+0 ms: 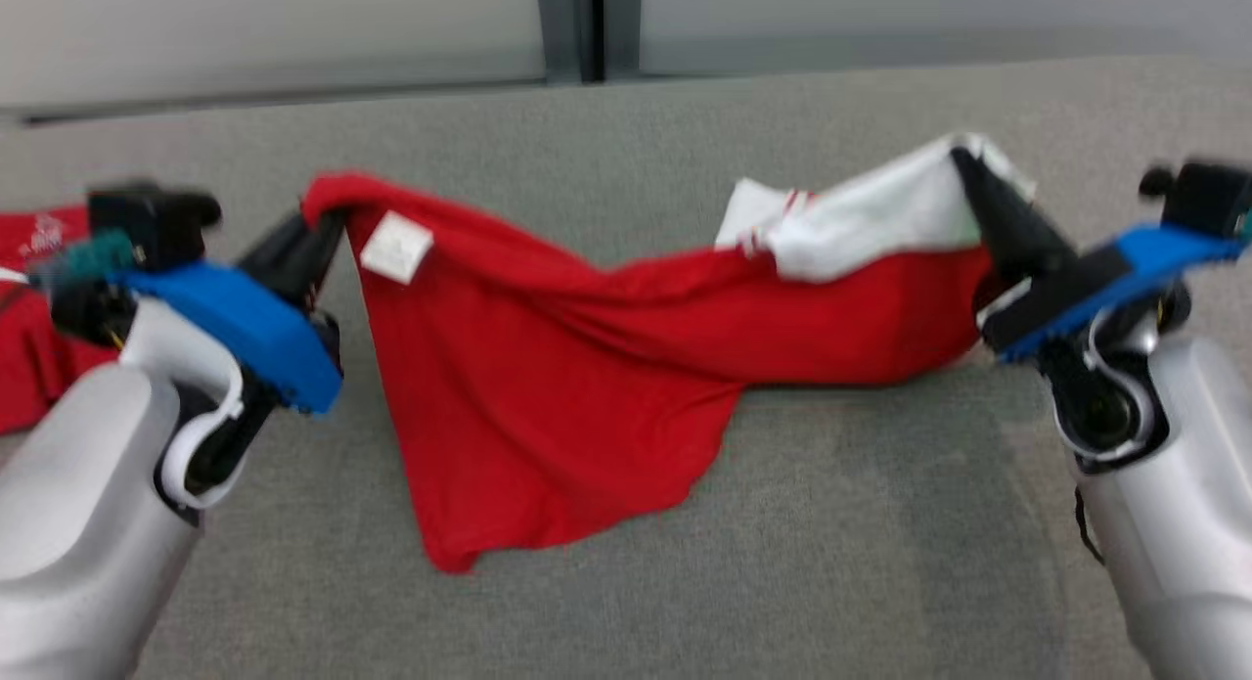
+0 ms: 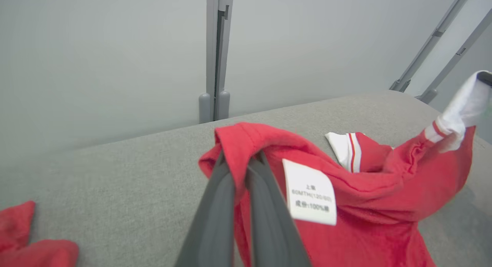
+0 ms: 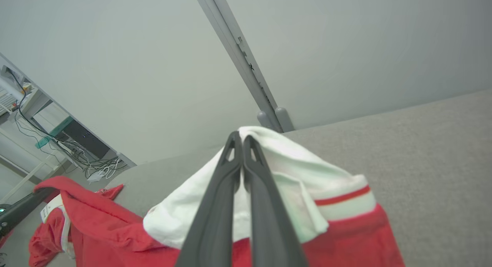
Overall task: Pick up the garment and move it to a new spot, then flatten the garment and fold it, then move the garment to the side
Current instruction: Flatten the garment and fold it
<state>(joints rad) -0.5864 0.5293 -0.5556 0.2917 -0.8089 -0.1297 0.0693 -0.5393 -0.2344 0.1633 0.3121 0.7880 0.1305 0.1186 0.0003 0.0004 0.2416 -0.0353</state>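
A red garment (image 1: 548, 367) with a white sleeve (image 1: 880, 215) and a white care label (image 1: 395, 247) hangs stretched between my two grippers above the grey table (image 1: 831, 543). My left gripper (image 1: 328, 220) is shut on its red left corner; the left wrist view has the fingers (image 2: 215, 221) pinching red cloth (image 2: 365, 198) beside the label (image 2: 309, 192). My right gripper (image 1: 963, 166) is shut on the white sleeve, its fingers (image 3: 251, 205) closed on white fabric (image 3: 300, 171). The garment's lower part drapes onto the table.
Another red garment (image 1: 29, 308) lies at the table's left edge, behind my left arm, and appears as red cloth (image 2: 27, 244) in the left wrist view. A grey wall with a vertical post (image 1: 582, 24) runs behind the table. Cables and shelving (image 3: 57, 144) stand off to one side.
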